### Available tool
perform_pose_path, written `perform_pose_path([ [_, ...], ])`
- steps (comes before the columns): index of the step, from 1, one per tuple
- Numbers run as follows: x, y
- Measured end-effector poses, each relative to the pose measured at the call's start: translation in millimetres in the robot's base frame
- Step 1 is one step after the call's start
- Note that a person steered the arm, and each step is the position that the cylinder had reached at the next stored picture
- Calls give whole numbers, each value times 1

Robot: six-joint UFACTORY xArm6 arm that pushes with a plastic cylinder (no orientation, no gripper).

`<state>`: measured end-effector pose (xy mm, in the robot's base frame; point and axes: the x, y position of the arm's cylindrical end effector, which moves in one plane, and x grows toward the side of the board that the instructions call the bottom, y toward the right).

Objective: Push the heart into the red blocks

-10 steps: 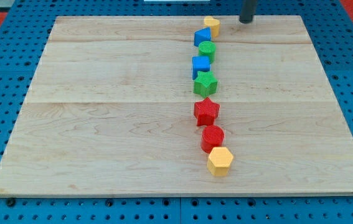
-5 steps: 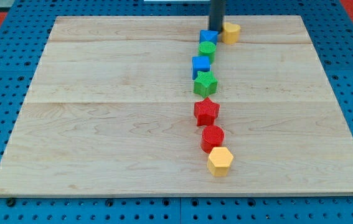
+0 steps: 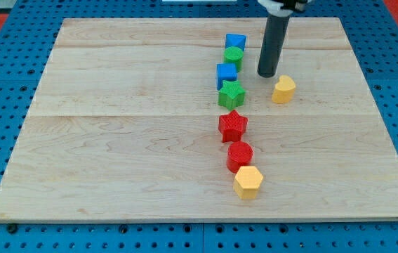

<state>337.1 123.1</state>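
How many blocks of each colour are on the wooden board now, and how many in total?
Blue: 2, triangle and cube
Green: 2, cylinder and star
Red: 2, star and cylinder
Yellow: 2, heart and hexagon
Total: 8

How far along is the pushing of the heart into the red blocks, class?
Done: the yellow heart lies apart from the column, to its right. In hand: my tip sits just above-left of it. Left: it hasn't reached the red star or red cylinder.

Bright, even light; seemingly sharp.
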Motion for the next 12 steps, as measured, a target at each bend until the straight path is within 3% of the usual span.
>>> perform_pose_path([
  [1,30,42],
  [3,114,0],
  [5,82,-7],
  [7,131,-71],
  [9,129,-61],
  [10,104,-51],
  [11,117,-17],
  [12,134,-70],
])
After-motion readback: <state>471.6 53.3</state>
